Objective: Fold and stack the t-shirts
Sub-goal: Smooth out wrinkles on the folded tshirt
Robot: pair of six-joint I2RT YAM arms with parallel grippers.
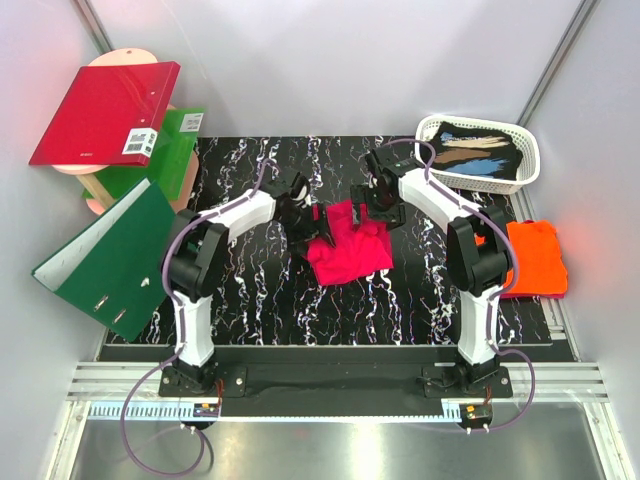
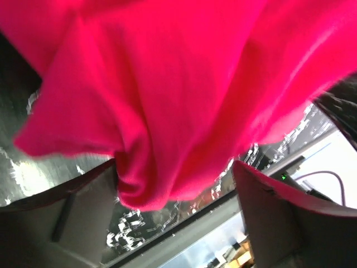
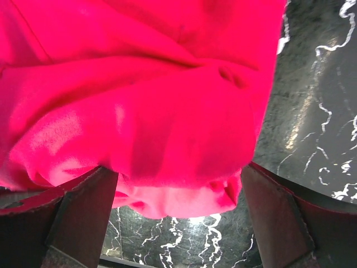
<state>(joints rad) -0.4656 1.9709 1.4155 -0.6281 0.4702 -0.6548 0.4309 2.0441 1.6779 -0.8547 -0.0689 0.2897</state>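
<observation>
Both your arms lean in over the pink t-shirt (image 1: 348,248) at mid-tabletop (image 1: 250,300).
Your left pincer (image 1: 305,212) reaches in from the left and your right pincer (image 1: 372,210) from the right, elbows raised, meeting at the crumpled shirt's far edge. In each wrist view the fingers (image 2: 83,206) stand wide apart, released, with pink cloth bunched in the gap. The orange t-shirt (image 1: 535,258) lies flat near the tabletop's right edge, beside the right arm.

Magenta-pink t-shirt (image 1: 347,247) bunched at centre of black marbled table (image 1: 240,300). Left gripper (image 1: 303,212) and right gripper (image 1: 372,212) at its far corners. Orange t-shirt (image 1: 535,258) flat, compact, at right edge. White basket (image 1: 480,150) in far right corner. Red binder (image 1: 100,115) and green binder (image 1: 105,255) beyond left edge.
</observation>
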